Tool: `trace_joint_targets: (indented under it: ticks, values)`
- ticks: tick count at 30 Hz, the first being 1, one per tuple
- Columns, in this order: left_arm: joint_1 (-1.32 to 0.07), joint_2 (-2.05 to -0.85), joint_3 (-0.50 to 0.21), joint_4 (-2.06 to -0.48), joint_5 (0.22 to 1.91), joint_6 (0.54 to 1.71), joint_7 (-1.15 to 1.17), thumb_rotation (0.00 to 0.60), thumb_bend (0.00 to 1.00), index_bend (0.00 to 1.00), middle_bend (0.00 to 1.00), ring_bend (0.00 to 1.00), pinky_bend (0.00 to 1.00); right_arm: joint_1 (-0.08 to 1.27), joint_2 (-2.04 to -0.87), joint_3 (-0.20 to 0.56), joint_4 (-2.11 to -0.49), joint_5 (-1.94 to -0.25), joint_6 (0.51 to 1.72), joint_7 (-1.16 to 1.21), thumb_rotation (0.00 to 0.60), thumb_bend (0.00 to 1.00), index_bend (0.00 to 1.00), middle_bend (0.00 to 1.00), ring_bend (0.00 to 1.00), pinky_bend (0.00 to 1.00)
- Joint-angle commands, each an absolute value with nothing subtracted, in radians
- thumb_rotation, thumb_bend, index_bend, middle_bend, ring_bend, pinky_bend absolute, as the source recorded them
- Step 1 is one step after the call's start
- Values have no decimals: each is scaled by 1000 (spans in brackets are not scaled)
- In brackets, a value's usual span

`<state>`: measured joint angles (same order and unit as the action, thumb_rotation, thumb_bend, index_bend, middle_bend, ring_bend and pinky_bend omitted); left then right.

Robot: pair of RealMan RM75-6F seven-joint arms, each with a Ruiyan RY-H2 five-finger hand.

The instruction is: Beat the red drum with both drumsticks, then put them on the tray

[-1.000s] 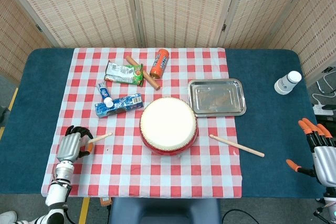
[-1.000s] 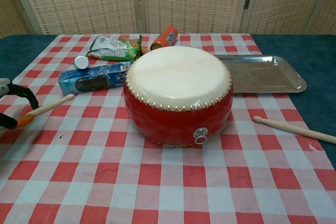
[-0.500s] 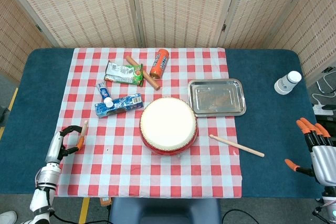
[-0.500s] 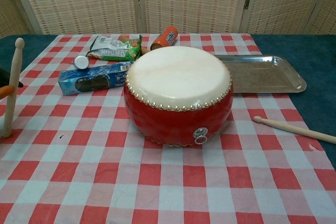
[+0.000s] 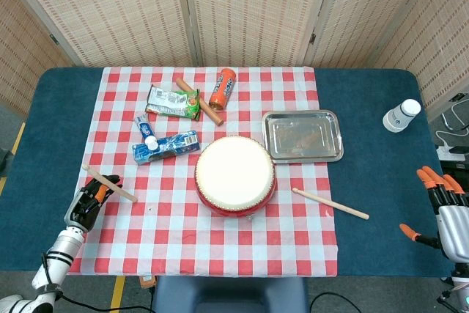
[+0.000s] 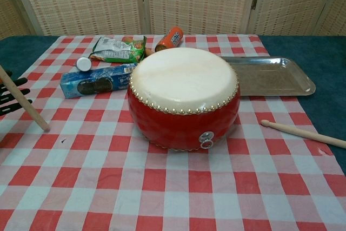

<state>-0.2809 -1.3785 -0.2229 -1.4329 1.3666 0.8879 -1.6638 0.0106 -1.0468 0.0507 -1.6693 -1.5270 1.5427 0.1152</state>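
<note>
Table (image 5: 366,100): dark blue top, red-and-white checked cloth (image 5: 168,232) over its middle; woven folding screens (image 5: 249,5) behind. Red drum (image 5: 234,175) at the cloth's centre. Metal tray (image 5: 303,135) just right of it, toward the far edge. Left hand (image 5: 88,201), at the cloth's left edge, grips one drumstick (image 5: 110,183). Second drumstick (image 5: 330,204) lies on the cloth right of the drum. Right hand (image 5: 447,214), at the table's near right corner, fingers spread, holding nothing.

tray (image 5: 303,136) right of and behind drum (image 5: 234,174), drumstick (image 5: 330,204) right
</note>
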Motion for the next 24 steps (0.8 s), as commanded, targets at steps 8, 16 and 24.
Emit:
trace_joint_targets:
  ticks: [8, 16, 24]
  values:
    - [-328, -1381, -166, -1297, 1497, 856, -2063, 600, 621, 416, 393, 306, 251, 9, -1043, 50, -1678, -1534, 1547, 112, 600, 0, 80, 29, 30, 80]
    - [-319, -1384, -117, -1280, 1524, 932, -2095, 600, 554, 286, 389, 306, 267, 11, -1043, 50, -1684, -1536, 1545, 106, 600, 0, 81, 29, 30, 80]
    - [-334, -1394, -110, -1285, 1475, 929, -2015, 566, 335, 354, 484, 426, 364, 7, -1043, 51, -1686, -1538, 1551, 107, 600, 0, 80, 29, 30, 80]
